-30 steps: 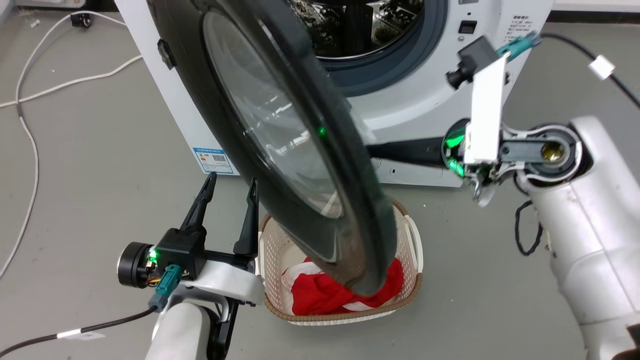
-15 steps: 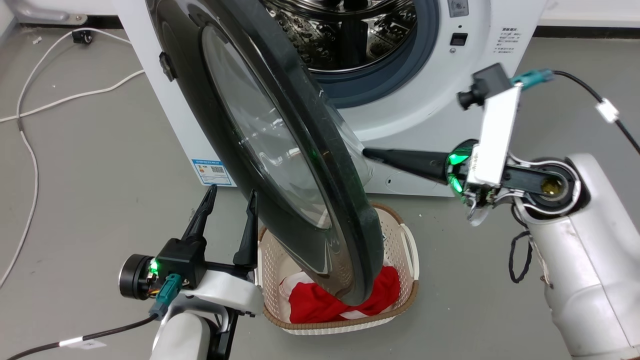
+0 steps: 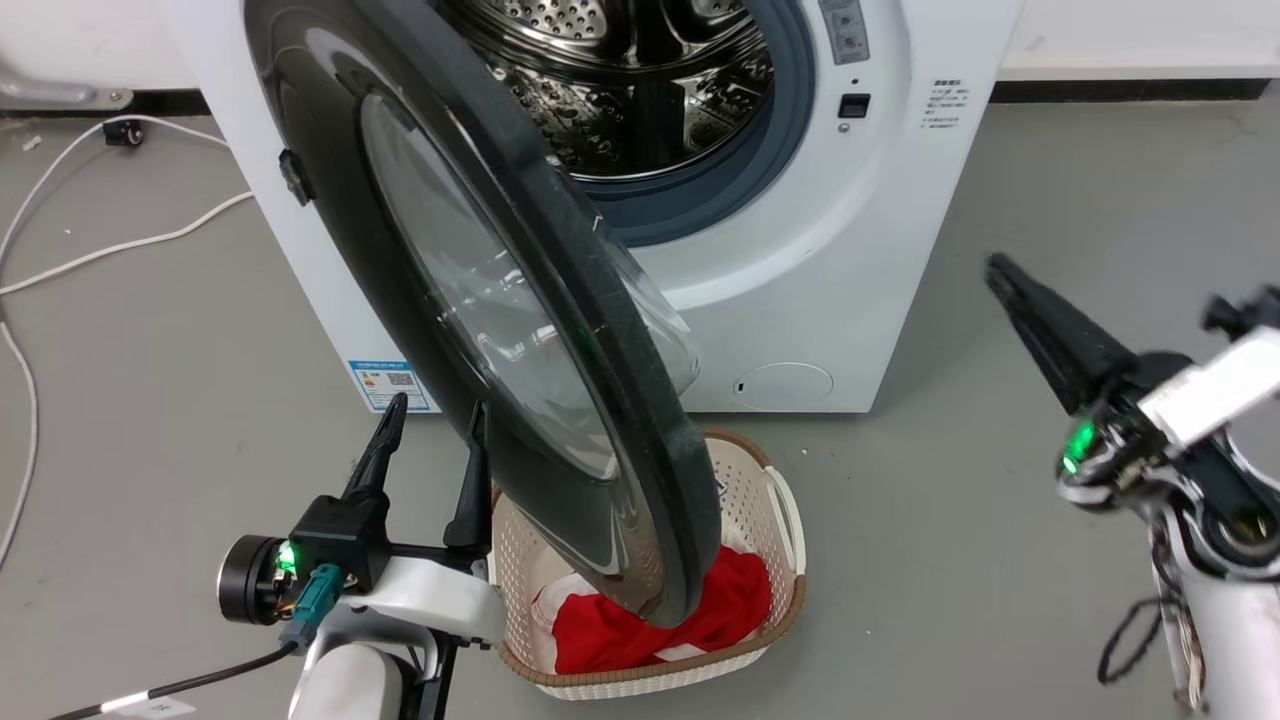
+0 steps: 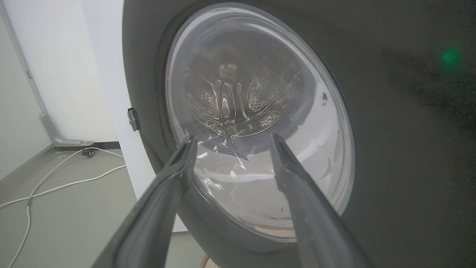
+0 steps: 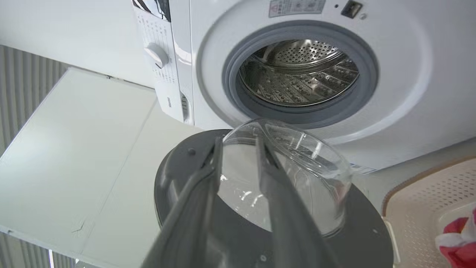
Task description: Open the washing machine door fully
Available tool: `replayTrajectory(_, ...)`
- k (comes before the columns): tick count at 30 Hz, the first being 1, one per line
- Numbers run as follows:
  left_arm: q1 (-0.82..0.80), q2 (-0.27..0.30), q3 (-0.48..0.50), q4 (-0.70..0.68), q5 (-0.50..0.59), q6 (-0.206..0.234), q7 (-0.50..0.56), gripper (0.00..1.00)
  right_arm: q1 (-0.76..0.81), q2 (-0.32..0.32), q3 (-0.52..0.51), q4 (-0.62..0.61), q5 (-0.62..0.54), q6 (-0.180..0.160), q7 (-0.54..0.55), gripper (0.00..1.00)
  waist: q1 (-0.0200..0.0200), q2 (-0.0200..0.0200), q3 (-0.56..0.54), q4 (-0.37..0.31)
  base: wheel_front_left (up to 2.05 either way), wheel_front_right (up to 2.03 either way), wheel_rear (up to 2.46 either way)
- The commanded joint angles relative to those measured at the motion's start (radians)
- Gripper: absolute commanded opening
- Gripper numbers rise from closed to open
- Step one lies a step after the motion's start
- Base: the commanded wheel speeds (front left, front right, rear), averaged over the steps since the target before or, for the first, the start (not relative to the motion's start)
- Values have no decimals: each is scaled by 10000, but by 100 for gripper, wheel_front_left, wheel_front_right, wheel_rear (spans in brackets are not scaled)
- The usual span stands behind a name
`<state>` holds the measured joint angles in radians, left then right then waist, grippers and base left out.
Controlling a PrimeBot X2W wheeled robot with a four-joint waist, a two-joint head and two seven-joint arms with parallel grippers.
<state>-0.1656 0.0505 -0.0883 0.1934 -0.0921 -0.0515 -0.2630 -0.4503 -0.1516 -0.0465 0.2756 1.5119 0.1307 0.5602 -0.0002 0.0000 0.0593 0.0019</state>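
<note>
Grey floor (image 3: 150,400) runs under the washing machine (image 3: 800,300), whose door (image 3: 480,300) hangs half-swung just beyond the left gripper's (image 3: 438,405) wide, empty fingers and well apart from the right gripper's (image 5: 240,143) narrow, empty ones; stiff, heavy and slick, it probably wants pushing at its black rim.

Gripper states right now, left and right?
Left gripper: open, fingers apart, holding nothing.
Right gripper: open, holding nothing, clear of the washing machine door.
</note>
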Motion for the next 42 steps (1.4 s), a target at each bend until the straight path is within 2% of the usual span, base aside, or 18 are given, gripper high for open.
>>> replayTrajectory(1,133,-1,59,21,50,-7,-26,100,449,113,-239,-152,-86,0,-431,100,2,0,-38,-66,0,0,0)
replayTrajectory(7,220,-3,178,77,35,-39,-26,100,2230,546,-1049,-605,-692,0,-2584,100,2,0,-187,-164,0,0,0)
replayTrajectory(12,387,-3,278,82,9,11,-26,100,3306,774,-889,-893,-2018,0,-4366,100,2,0,-303,-253,0,0,0)
replayTrajectory(17,449,-3,321,105,-12,28,-26,100,3802,577,-497,-1050,-4610,0,-6310,100,2,0,-396,-270,0,0,0)
replayTrajectory(20,479,-6,317,112,-31,32,-26,100,3930,182,-369,-1079,-7093,-1,-7468,100,2,0,-454,-264,0,0,0)
replayTrajectory(21,478,-4,313,118,-25,32,-26,100,3914,227,-405,-1097,-7780,-1,-7675,100,2,0,-466,-260,0,0,0)
replayTrajectory(25,454,-4,349,96,22,32,-26,100,3821,263,-660,-1636,-11104,-1,-8062,100,2,0,-519,-244,0,0,0)
replayTrajectory(30,454,-1,436,43,87,25,-26,100,4152,679,-603,-2508,-14043,-3,-8137,100,2,0,-558,-201,0,0,0)
replayTrajectory(36,453,-5,492,-20,192,-18,-26,100,4747,969,-387,-2743,-15483,-3,-7991,100,2,0,-592,-134,0,0,0)
replayTrajectory(42,525,-5,493,-35,282,-68,-26,100,4890,1024,-318,-2242,-15435,-3,-8023,100,2,0,-585,-118,0,0,0)
